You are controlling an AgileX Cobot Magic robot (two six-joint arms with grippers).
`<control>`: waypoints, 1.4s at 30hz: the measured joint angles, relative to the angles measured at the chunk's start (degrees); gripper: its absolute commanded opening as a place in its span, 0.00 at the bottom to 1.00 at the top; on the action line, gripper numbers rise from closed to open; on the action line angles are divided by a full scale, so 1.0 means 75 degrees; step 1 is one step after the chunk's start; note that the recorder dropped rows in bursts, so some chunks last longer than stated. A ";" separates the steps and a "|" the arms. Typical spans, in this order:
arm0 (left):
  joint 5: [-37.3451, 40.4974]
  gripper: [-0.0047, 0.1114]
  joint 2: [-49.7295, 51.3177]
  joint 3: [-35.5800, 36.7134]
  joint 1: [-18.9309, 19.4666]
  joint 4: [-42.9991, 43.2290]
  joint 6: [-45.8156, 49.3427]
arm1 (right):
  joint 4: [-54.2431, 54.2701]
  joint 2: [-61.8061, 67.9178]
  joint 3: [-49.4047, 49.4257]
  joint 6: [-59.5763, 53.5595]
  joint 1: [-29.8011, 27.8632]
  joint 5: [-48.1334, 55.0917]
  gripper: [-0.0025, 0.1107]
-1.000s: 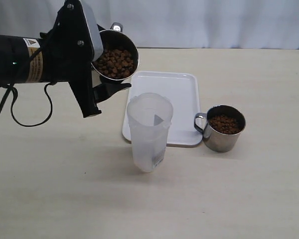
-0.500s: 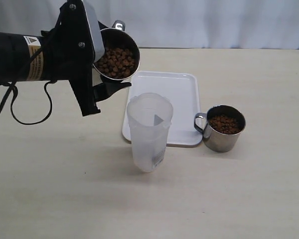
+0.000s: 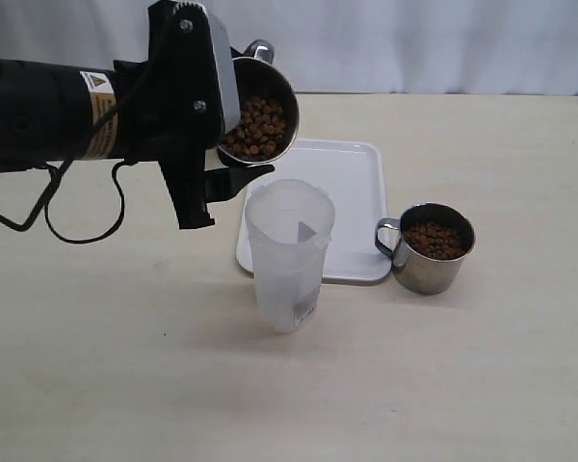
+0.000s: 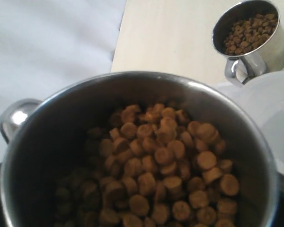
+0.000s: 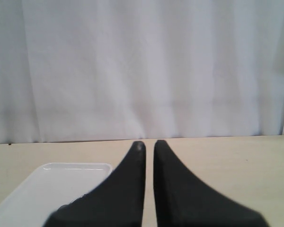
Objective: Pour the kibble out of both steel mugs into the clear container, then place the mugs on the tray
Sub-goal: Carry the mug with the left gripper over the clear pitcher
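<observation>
I count two steel mugs on my feed, the second mug included. I see one clear container and one tray. The kibble comes in two heaps (one per mug), and the pellets in each are far too many for me to number. Just one table shows, and one white curtain.
</observation>
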 measured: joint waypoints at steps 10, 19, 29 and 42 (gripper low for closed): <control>0.0541 0.04 0.0000 -0.0013 -0.0245 0.0110 0.0476 | 0.0000 0.0000 0.0000 0.0000 0.0000 0.0000 0.06; 0.0572 0.04 0.0000 -0.0013 -0.0266 0.0128 0.1252 | 0.0000 0.0000 0.0000 0.0000 0.0000 0.0000 0.06; 0.0822 0.04 0.0091 -0.0049 -0.0266 0.0144 0.1443 | 0.0000 0.0000 0.0000 0.0000 0.0000 0.0000 0.06; 0.1171 0.04 0.0234 -0.0128 -0.0295 0.0284 0.1706 | 0.0000 0.0000 0.0000 0.0000 0.0000 0.0000 0.06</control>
